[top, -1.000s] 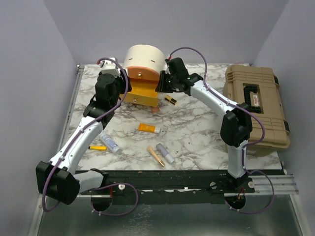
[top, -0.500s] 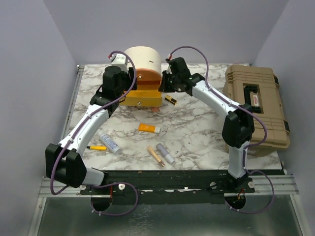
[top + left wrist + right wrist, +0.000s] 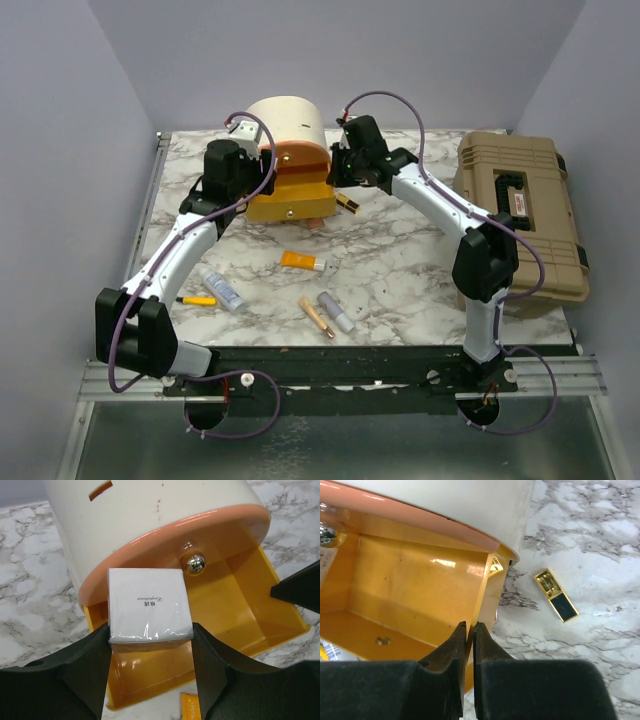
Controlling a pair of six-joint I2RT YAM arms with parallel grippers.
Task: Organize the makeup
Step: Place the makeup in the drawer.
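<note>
My left gripper (image 3: 150, 630) is shut on the small white cube (image 3: 148, 602), held above the open yellow-orange drawer (image 3: 240, 605) of the cream-and-orange round case (image 3: 290, 120). My right gripper (image 3: 470, 625) is pinched shut on the drawer's right side wall (image 3: 485, 592). Loose makeup lies on the marble: an orange tube (image 3: 301, 262), a whitish tube (image 3: 224, 291), a yellow pen (image 3: 199, 300), a gold tube (image 3: 317, 317), a lilac tube (image 3: 336, 311), and a gold-and-black piece (image 3: 556, 595) just right of the drawer.
A big tan toolbox (image 3: 520, 210) stands shut at the table's right edge. The round case sits at the back middle, with both arms reaching in from either side. Grey walls close in the table on three sides.
My left arm has lowered the white cube over the drawer. My right gripper has closed onto the drawer's side wall.
</note>
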